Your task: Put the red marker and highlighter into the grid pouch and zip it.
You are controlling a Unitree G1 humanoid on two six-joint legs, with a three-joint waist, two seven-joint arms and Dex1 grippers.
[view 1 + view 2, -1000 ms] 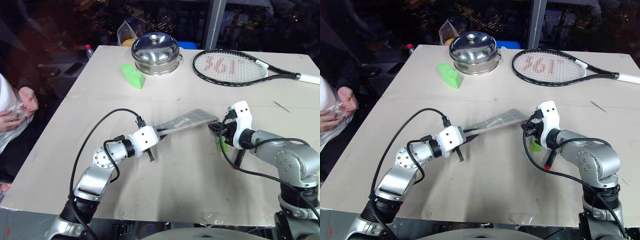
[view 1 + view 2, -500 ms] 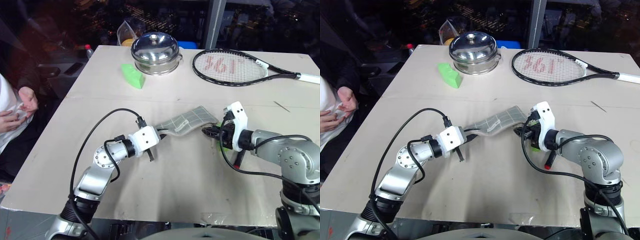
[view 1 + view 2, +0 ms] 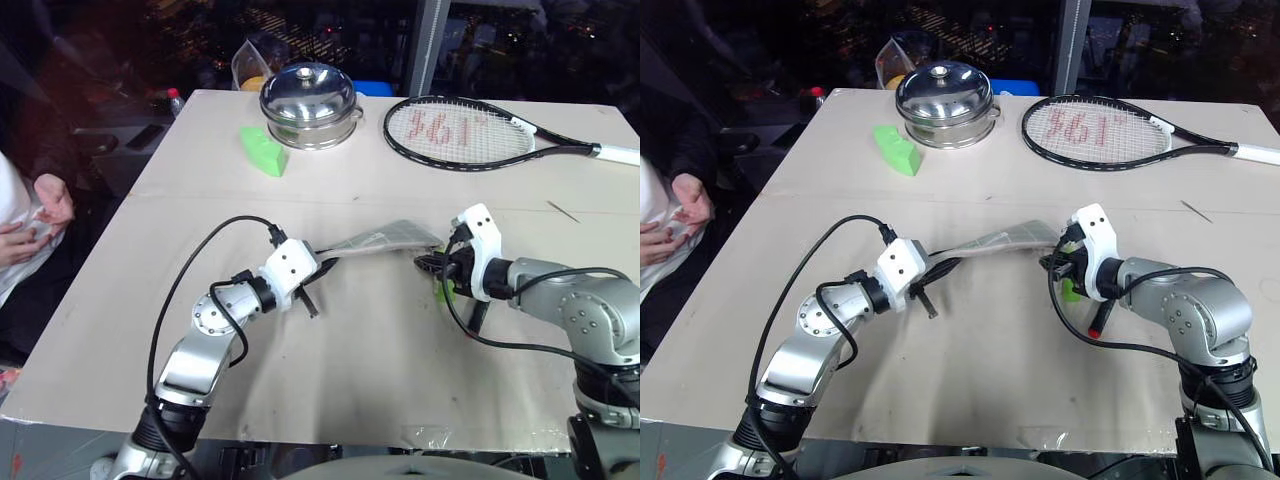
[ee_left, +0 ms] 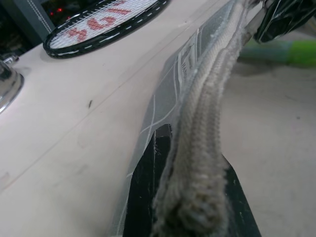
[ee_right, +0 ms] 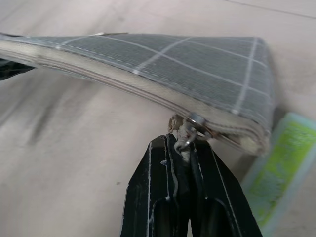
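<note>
Grid pouch (image 3: 378, 240), judged soft and light, was clamped endwise: left gripper (image 4: 190, 207) on fabric, right gripper (image 5: 182, 148) pinching zipper pull (image 5: 190, 129), highlighter (image 5: 276, 173) at pouch's 5 o'clock.

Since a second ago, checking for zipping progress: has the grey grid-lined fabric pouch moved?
No. The grey grid pouch sagged briefly, but spans the same stretch below the racket.

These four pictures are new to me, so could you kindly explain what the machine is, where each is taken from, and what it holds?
It is a two-armed humanoid robot. Two pictures come from its head, looking down over a table; the others from a camera on each wrist.

The left gripper is shut on one end of the grid pouch. The right gripper pinches the zipper pull at the other end. Under that end lies a highlighter.

Further back are a steel pot, a green block and a tennis racket. A person's hands show at the left edge.
</note>
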